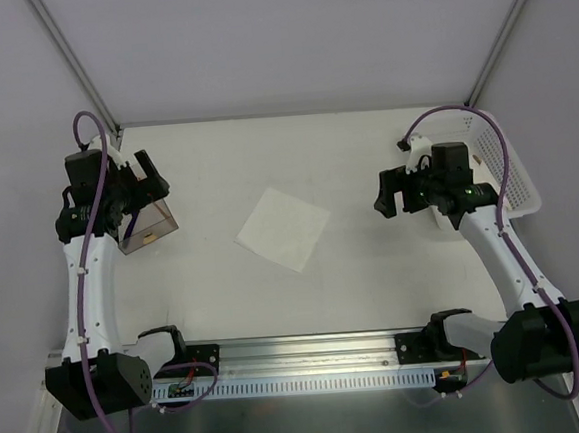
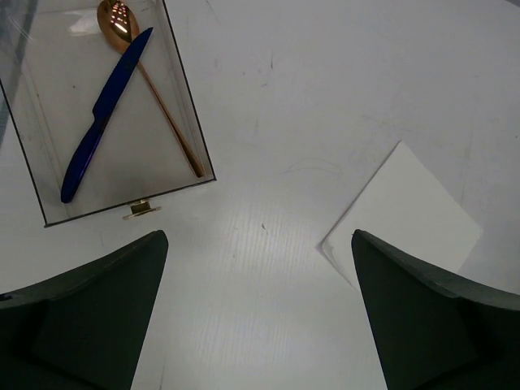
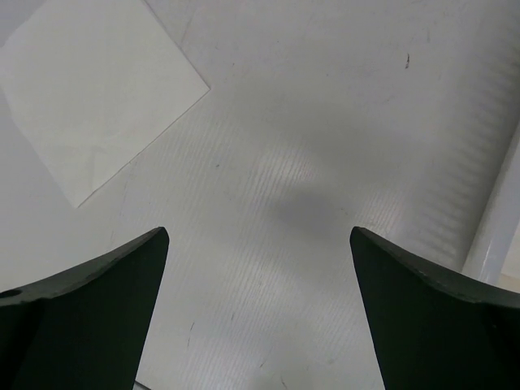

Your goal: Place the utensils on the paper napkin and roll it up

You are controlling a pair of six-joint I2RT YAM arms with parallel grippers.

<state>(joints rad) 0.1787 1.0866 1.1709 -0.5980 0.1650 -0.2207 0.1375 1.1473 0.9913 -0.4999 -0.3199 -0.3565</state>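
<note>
The utensils are a blue knife [image 2: 101, 110] and a copper-coloured spoon [image 2: 160, 106]. They lie crossed inside a clear smoky plastic container [image 2: 138, 154] at the table's left [image 1: 150, 222]. The white paper napkin [image 1: 283, 228] lies flat and bare at mid-table; it also shows in the left wrist view [image 2: 406, 207] and the right wrist view [image 3: 97, 89]. My left gripper [image 1: 144, 183] [image 2: 260, 236] is open and empty, high above the container. My right gripper [image 1: 396, 196] [image 3: 260, 231] is open and empty over bare table, right of the napkin.
A white perforated plastic basket [image 1: 512, 174] stands at the right edge behind my right arm; its wall shows in the right wrist view [image 3: 496, 236]. Walls enclose the table at the back and sides. A metal rail runs along the near edge.
</note>
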